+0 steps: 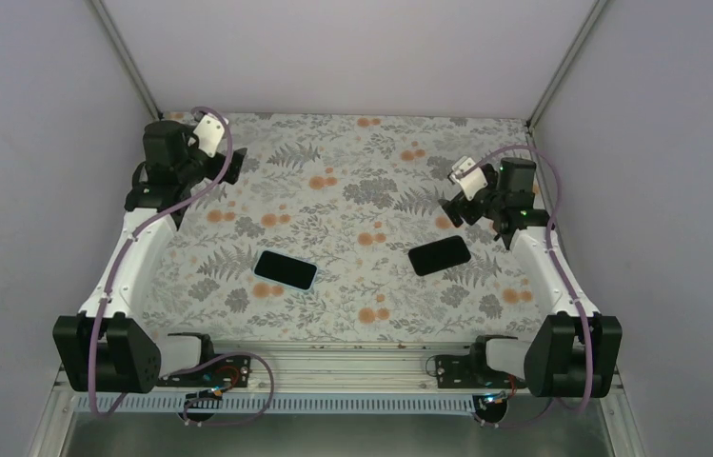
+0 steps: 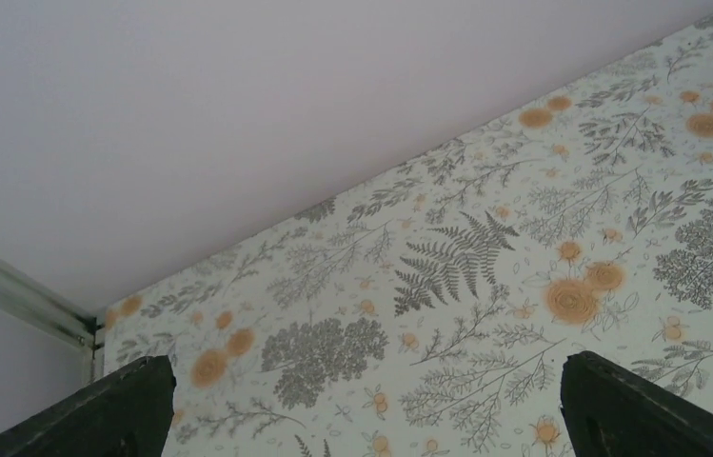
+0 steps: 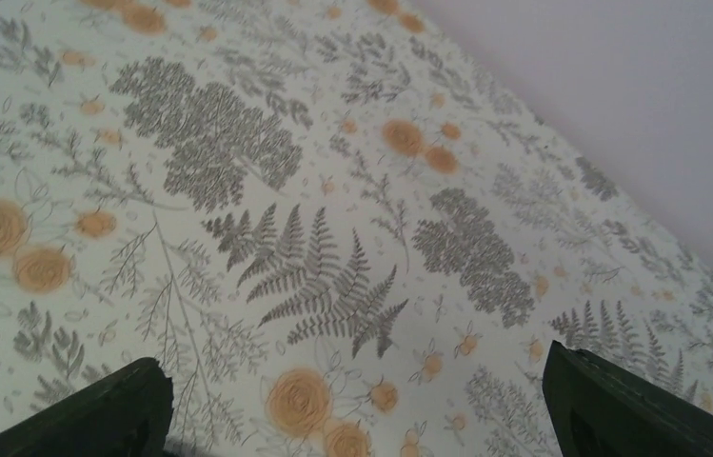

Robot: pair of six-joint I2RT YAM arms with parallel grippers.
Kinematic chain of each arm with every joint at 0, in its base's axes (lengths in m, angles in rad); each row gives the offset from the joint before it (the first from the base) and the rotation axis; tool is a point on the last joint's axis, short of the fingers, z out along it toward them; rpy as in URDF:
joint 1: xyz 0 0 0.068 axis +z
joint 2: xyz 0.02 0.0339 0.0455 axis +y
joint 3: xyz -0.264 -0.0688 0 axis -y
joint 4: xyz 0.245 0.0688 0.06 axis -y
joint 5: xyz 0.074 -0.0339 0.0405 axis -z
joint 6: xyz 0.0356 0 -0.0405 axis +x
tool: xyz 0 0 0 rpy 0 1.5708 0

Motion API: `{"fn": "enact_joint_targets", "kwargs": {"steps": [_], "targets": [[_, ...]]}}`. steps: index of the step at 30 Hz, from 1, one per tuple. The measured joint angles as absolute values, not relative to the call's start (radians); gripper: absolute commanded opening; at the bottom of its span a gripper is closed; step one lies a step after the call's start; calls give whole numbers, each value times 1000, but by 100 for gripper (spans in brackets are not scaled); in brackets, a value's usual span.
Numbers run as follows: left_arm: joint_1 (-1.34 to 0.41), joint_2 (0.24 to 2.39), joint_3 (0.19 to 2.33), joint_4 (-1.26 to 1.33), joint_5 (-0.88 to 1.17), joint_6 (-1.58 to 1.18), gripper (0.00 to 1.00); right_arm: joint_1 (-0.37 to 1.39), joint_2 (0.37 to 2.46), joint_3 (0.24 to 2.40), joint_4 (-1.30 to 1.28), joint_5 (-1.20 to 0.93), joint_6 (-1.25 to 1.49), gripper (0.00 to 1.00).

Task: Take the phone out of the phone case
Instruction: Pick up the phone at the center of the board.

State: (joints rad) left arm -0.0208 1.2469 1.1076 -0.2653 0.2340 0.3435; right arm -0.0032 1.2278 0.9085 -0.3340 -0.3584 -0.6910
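Glossy black phone (pale-rimmed, round-cornered) lies on floral cloth.

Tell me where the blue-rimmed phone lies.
In the top view, the blue-rimmed phone lies flat left of centre, apart from the all-black slab to its right.

The desk is wearing a matt, smooth floral-print cover. The phone is showing a glossy black face, and the fingers are looking like matt black plastic.
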Motion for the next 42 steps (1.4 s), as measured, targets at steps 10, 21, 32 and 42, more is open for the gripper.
{"fn": "enact_joint_targets", "kwargs": {"steps": [10,21,32,42], "targets": [[-21,1231,1110,-331,215,385,100,-4,1219,922,-500,-356,-829,100],[-21,1227,1090,-300,187,403,100,-27,1252,951,-876,-369,-1530,100],[-21,1210,997,-222,105,405,100,27,1520,1018,-978,-272,-1759,100],[-21,1211,994,-203,62,412,100,67,1572,898,-752,-219,-1809,100]]}}
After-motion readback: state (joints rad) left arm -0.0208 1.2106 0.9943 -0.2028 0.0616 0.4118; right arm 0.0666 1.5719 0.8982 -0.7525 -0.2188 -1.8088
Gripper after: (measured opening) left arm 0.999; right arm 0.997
